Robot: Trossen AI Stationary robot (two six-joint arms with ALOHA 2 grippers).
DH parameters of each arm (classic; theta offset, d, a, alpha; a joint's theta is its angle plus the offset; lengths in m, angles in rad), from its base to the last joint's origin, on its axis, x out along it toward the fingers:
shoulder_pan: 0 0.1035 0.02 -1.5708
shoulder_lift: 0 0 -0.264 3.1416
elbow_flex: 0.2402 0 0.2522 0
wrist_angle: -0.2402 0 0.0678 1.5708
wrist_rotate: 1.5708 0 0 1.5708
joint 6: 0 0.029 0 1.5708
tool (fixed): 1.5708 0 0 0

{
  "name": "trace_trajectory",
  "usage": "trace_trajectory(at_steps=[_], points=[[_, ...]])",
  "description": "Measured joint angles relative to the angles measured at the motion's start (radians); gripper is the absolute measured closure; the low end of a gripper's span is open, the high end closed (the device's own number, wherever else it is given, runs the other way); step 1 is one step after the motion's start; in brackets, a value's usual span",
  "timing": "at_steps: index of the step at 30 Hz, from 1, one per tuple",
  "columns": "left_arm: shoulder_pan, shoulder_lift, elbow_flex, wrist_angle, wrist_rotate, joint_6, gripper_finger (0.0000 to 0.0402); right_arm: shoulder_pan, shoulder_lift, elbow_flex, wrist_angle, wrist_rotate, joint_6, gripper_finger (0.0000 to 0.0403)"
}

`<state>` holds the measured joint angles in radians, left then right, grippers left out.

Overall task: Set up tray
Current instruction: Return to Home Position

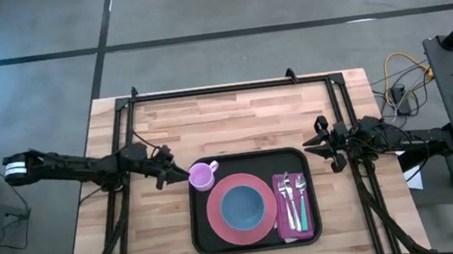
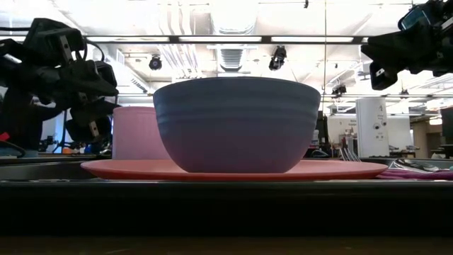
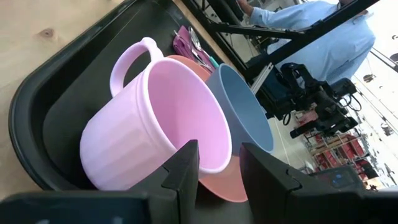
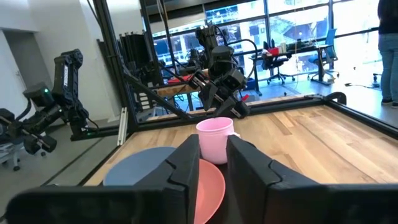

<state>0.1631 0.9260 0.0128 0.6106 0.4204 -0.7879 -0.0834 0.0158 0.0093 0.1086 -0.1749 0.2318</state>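
Observation:
The black tray (image 1: 196,226) lies at the near middle of the table. On it a pink plate (image 1: 220,223) carries a blue bowl (image 1: 242,207). Forks and a spoon (image 1: 292,193) lie on a purple napkin (image 1: 287,224) at its right end. A pink mug (image 1: 202,176) stands upright in the tray's far-left corner. My left gripper (image 1: 185,175) is open at the mug's left side; in the left wrist view its fingertips (image 3: 217,152) stand either side of the rim (image 3: 212,169) with a gap. My right gripper (image 1: 324,143) is open, hovering just right of the tray.
Black frame rails (image 1: 125,138) run along the table's far, left and right sides. Bare wood (image 1: 234,117) stretches between the tray and the far rail. Cables (image 1: 397,82) and a desk with a phone sit off the right edge. A person in a light-blue shirt (image 3: 311,25) is beyond the table.

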Motion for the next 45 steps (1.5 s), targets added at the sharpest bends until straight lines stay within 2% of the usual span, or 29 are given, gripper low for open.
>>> trace_trajectory(at_steps=[13, 27, 45], points=[[0.0, 0.0, 0.0, -0.001, -0.001, 0.0, 0.0299, 0.0, 0.0, 0.0, 0.0, 0.0, 0.0, 0.0316], [0.0, 0.0, 0.0, -0.001, -0.001, 0.0, 0.0299, 0.0, 0.0, 0.0, 0.0, 0.0, 0.0, 0.0335], [0.0, 0.0, 0.0, -0.001, -0.001, 0.0, 0.0299, 0.0, 0.0, 0.0, 0.0, 0.0, 0.0, 0.0317]])
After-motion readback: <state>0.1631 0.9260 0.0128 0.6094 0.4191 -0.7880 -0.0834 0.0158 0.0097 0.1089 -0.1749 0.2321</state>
